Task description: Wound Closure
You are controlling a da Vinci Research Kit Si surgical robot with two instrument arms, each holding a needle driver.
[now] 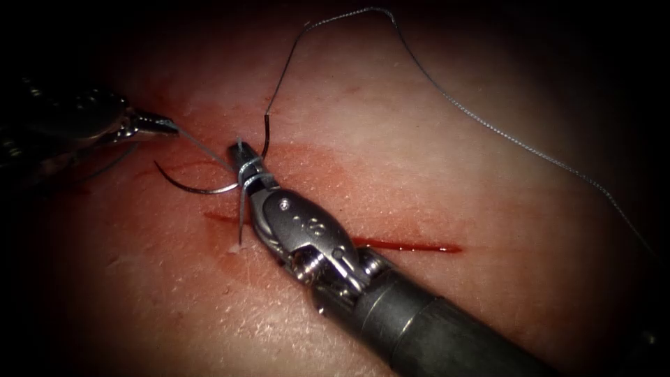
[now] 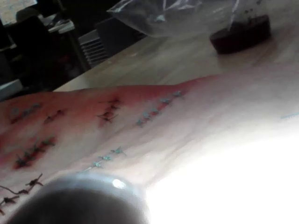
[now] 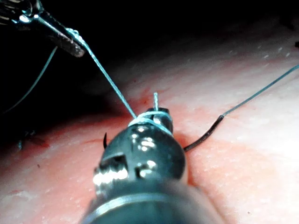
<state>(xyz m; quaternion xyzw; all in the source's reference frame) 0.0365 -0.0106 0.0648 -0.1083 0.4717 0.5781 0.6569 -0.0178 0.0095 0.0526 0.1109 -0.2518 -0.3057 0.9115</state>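
- My right tool (image 1: 243, 155) comes in from the lower right, crossing over the cut (image 1: 412, 246); its jaws are clenched on a short end of thread (image 1: 240, 143) that pokes up past the tips
- Thread is wound in loops (image 1: 249, 171) around those clenched jaws, also seen in the right wrist view (image 3: 149, 117)
- My left tool (image 1: 164, 126) sits at the left, jaws clenched on a taut strand (image 1: 206, 148) running to the loops
- The needle (image 1: 192, 187) lies free on the tissue (image 1: 419, 160) left of my right tool, held by neither tool, its curve passing behind the right jaws
- From the needle's tail the long thread (image 1: 488, 126) arcs up and away to the right
- Red fluid (image 1: 307, 157) stains the tissue around the cut
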